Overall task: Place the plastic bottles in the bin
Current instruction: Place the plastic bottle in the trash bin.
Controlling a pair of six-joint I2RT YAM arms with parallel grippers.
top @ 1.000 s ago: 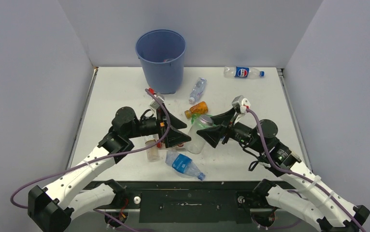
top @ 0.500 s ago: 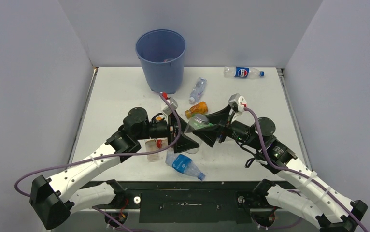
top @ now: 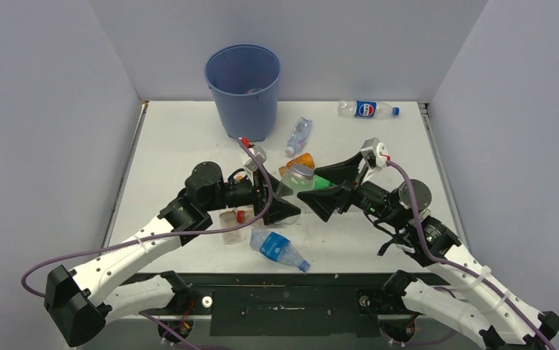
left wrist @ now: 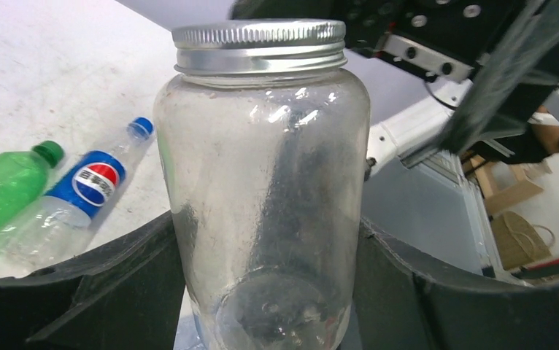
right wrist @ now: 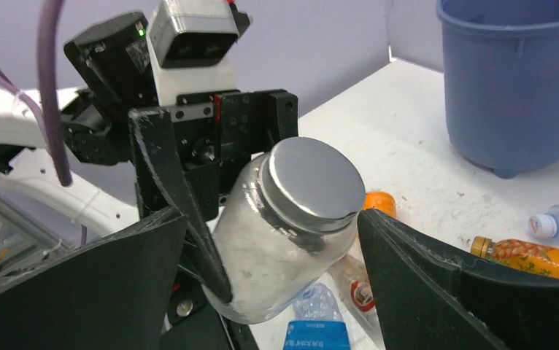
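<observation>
Left wrist: clear, silver-lidded jar (left wrist: 269, 138) in left claw (left wrist: 265, 233).

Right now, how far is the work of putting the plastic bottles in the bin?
Done: something pale shows inside the bin, not identifiable. In hand: the left gripper clamps a clear jar with a metal lid; the right gripper is open near that lid. Left: at least the Pepsi bottle, a clear bottle, an orange bottle and a blue-labelled bottle lie on the table, outside the bin.
</observation>
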